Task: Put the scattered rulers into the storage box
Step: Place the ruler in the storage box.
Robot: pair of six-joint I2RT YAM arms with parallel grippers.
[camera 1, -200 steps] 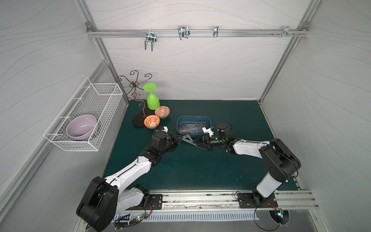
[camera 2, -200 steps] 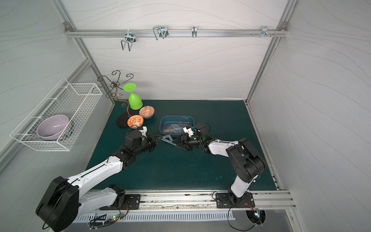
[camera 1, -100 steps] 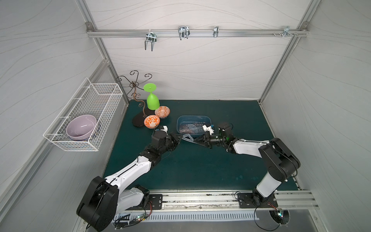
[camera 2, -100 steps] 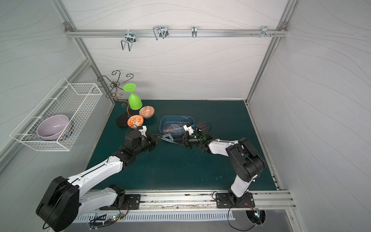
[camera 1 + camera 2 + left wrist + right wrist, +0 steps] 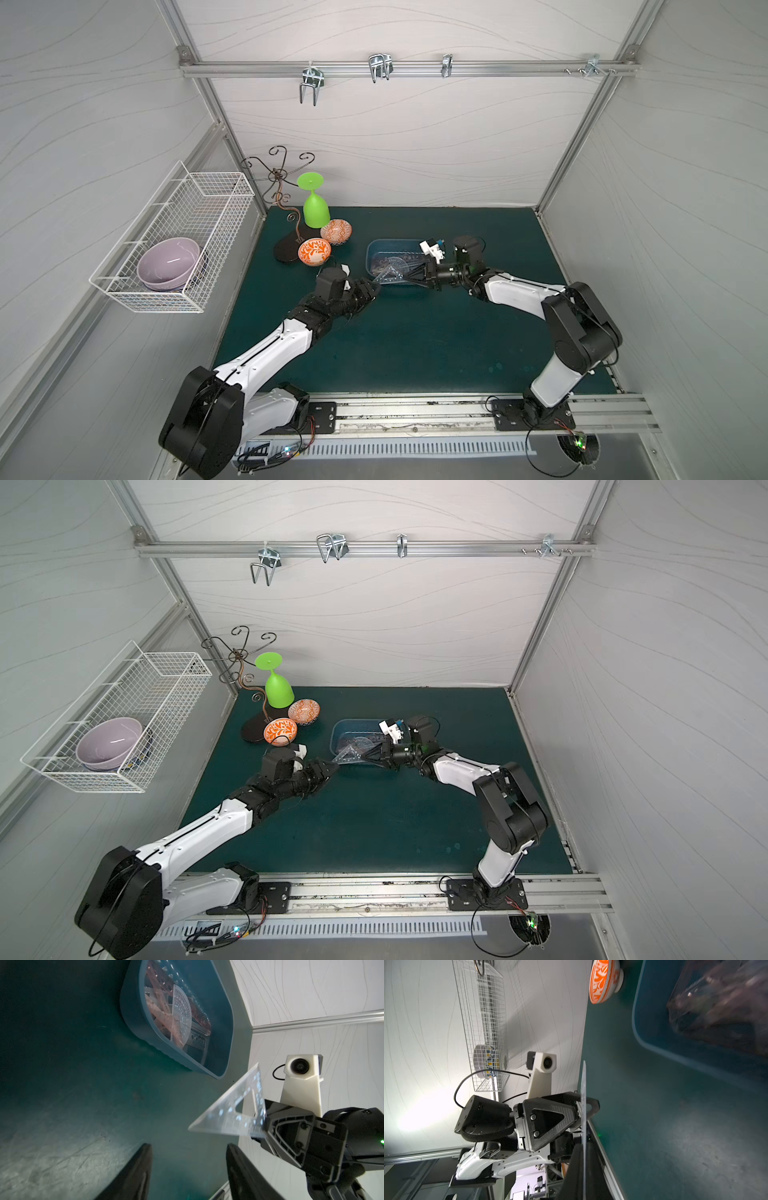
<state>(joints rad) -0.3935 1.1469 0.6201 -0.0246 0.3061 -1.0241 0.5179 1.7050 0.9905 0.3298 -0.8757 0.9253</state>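
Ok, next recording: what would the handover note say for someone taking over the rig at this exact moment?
Left hand: open, holding nothing, next to the tip of the set square.
Right hand: shut on the clear set square, held off the mat beside the storage box.
Done: a protractor and several straight rulers lie in the box.
Left: carry the set square over the rim and release it. No other loose ruler shows in the top views.
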